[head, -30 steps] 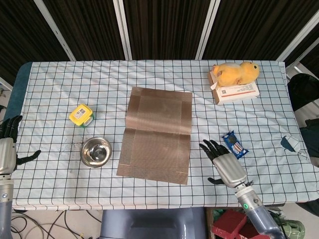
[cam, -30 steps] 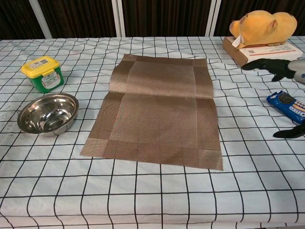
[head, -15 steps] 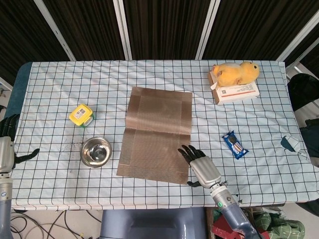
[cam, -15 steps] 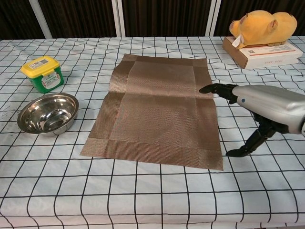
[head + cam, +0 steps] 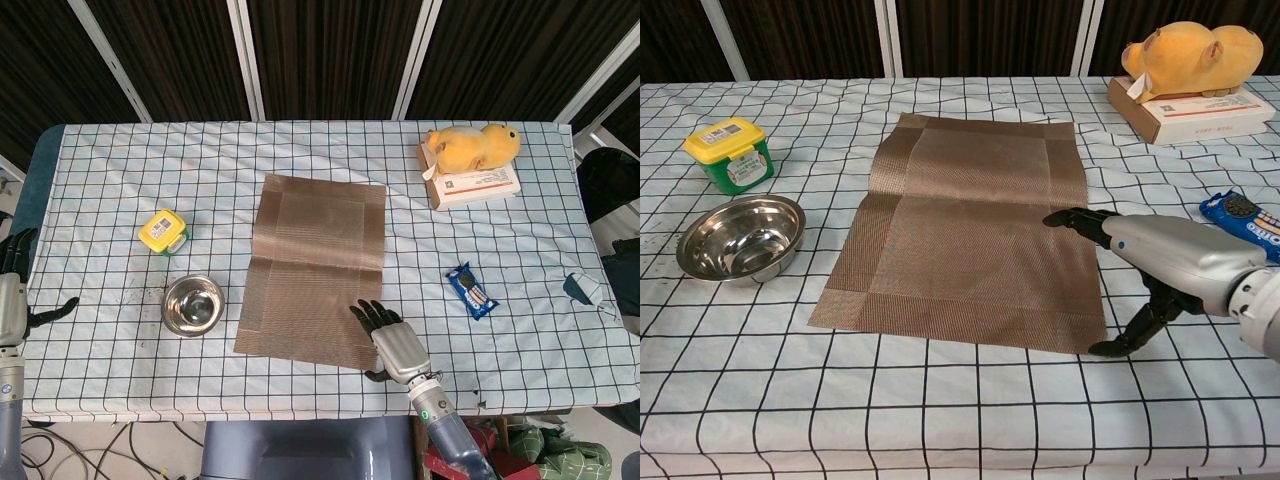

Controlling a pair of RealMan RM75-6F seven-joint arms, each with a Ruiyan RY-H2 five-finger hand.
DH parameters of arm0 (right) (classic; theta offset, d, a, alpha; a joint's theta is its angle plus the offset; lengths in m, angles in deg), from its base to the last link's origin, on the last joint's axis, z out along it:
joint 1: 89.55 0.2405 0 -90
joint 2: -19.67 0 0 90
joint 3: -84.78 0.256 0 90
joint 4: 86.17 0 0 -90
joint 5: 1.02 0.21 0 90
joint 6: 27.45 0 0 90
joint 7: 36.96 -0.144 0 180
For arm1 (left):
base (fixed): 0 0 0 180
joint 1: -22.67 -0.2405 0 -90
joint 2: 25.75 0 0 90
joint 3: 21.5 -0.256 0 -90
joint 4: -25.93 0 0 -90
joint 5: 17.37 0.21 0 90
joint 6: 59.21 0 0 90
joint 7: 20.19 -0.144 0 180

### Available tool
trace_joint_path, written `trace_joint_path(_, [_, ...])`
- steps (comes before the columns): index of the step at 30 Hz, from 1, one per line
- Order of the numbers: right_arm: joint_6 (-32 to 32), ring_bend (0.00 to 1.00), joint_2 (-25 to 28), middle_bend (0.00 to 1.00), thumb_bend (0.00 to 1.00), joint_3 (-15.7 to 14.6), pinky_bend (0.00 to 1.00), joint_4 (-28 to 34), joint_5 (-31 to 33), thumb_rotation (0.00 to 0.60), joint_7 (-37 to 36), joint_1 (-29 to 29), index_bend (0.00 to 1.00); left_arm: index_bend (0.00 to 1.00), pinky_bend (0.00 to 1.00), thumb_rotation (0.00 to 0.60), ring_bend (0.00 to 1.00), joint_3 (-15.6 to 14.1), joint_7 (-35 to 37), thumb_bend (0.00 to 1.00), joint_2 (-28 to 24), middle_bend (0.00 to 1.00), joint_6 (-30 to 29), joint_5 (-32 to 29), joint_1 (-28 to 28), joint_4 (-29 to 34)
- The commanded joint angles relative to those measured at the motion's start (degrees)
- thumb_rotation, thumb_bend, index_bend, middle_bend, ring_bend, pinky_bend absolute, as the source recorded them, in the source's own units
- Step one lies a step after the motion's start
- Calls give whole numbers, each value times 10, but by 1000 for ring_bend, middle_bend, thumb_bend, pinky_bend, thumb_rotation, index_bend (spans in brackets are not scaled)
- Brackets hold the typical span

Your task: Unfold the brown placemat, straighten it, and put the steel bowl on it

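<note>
Over near right corner of brown placemat (image 5: 965, 240), your right hand (image 5: 396, 343) is hovering wide, empty; careless drag risks rumpling it toward steel bowl (image 5: 740, 237).

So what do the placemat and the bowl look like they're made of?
Placemat: looks like woven vinyl or fibre, matte brown; fine ribbed weave and a crease across the middle show. Bowl: polished steel by its look, mirror-bright with reflections inside.

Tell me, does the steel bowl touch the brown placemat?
Apart. The head view shows checked tablecloth between the steel bowl and the brown placemat.
</note>
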Motion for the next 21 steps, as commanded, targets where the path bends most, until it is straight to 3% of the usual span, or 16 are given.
trace_joint_path(1, [-6, 8, -9, 0, 65, 0, 161, -2, 15, 600, 9, 0, 0, 5, 78, 600, 12, 1, 1, 9, 1, 52, 0, 1, -1, 0])
trace_joint_path(21, [-23, 0, -42, 0, 65, -12, 161, -26, 39, 600, 29, 4, 0, 22, 78, 600, 12, 10, 5, 13, 4, 52, 1, 3, -5, 0])
